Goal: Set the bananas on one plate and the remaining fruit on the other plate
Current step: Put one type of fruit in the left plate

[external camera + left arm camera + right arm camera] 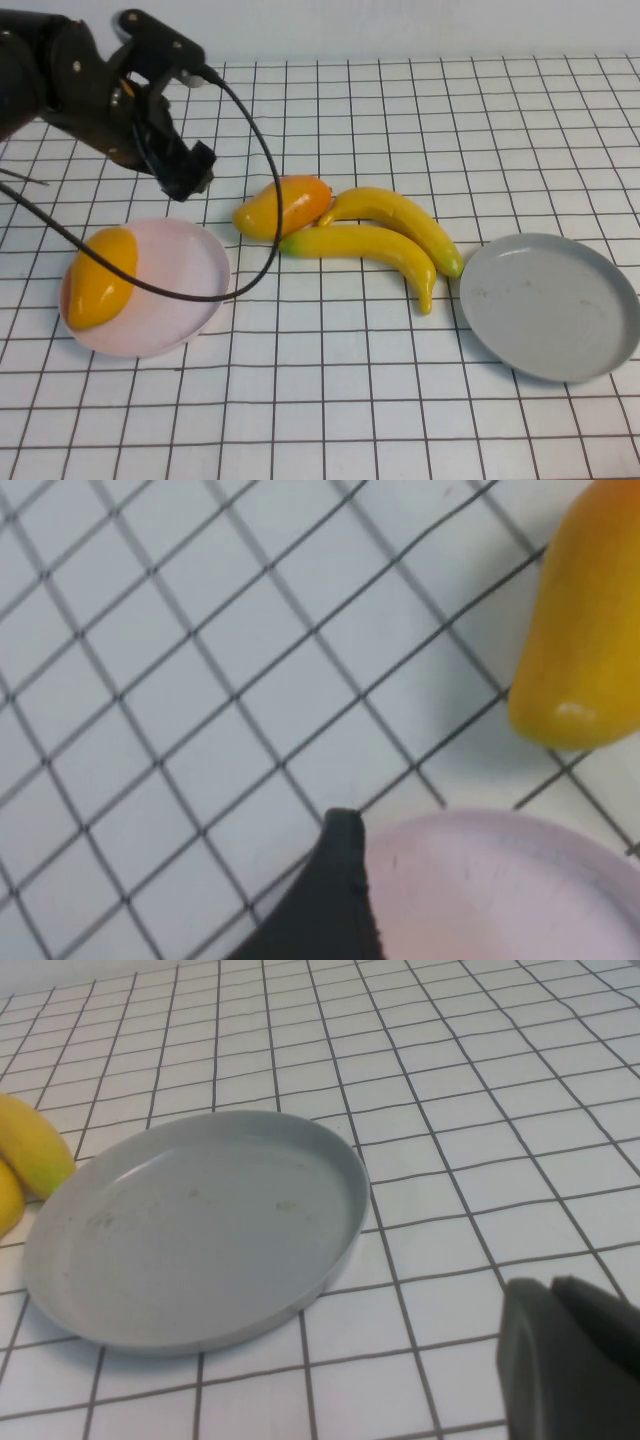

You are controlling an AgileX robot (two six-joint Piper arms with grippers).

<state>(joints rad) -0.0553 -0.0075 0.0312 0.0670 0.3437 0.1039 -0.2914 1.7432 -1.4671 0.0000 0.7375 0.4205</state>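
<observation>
With one plump glossy mango (98,277) already on the pale pink plate (195,262), the left claw (186,172) hovers over the tabletop (330,400) beside the blushed mango (283,207), fingers unreadable, and could nudge the touching yellow bananas (385,240); the grey plate (550,305) sits empty, right claw (570,1360) near it, seemingly together.

A robot test bench, by the look of it: a white tabletop (400,400) ruled in a black grid, glossy plastic fruit, a cabled black arm (90,90) overhead.

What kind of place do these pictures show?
Probably a robot test bench: a white gridded table, glossy toy-like bananas, two plates. The left hand hangs above the pink plate; the right hand is beside the grey plate.
</observation>
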